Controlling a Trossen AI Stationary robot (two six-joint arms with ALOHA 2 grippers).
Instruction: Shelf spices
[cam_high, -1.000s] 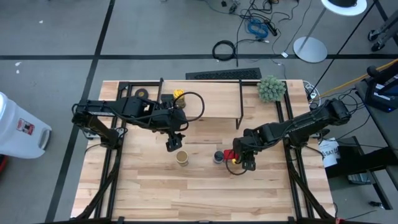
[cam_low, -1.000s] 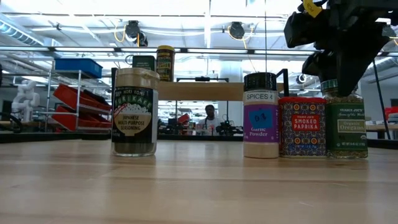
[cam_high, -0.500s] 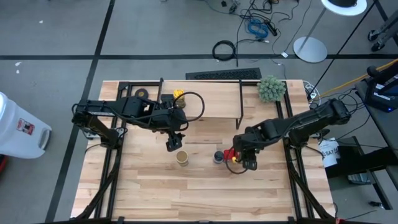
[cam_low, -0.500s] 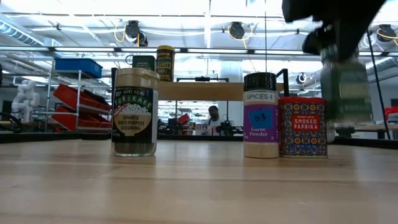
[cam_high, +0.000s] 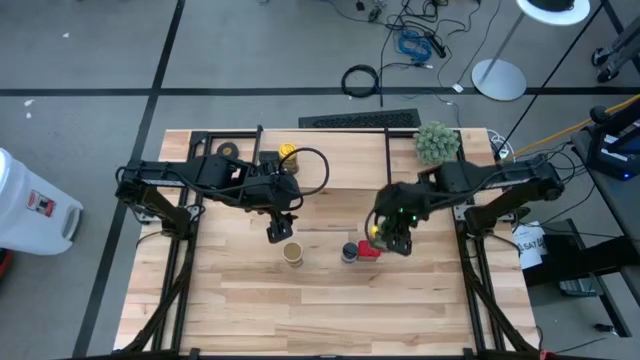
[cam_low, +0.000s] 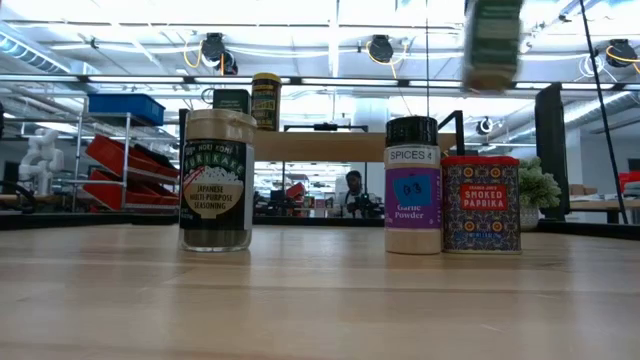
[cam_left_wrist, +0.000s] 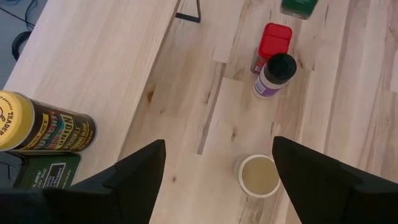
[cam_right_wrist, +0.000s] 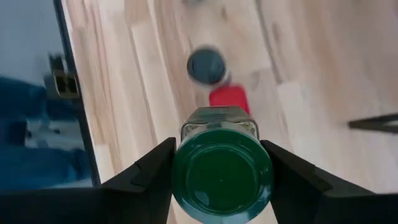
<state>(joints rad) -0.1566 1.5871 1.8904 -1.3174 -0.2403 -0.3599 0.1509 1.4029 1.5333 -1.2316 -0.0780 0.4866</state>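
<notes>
Between right gripper (cam_right_wrist: 222, 168) fingers, green-lidded jar (cam_right_wrist: 222, 171) hangs upright.

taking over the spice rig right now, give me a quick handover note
Right gripper: jaws shut on the green-lidded jar, held in the air above the red square tin and blue-lidded jar.
Left gripper: jaws open and empty, hovering above the table near the tan-lidded jar.
Done: yellow-lidded jar and dark boxy tin are on the shelf, at its left end.
Left: set the green-lidded jar on the shelf, then shelve the tan-lidded jar, blue-lidded jar and red square tin, all standing on the table in front of the shelf.
</notes>
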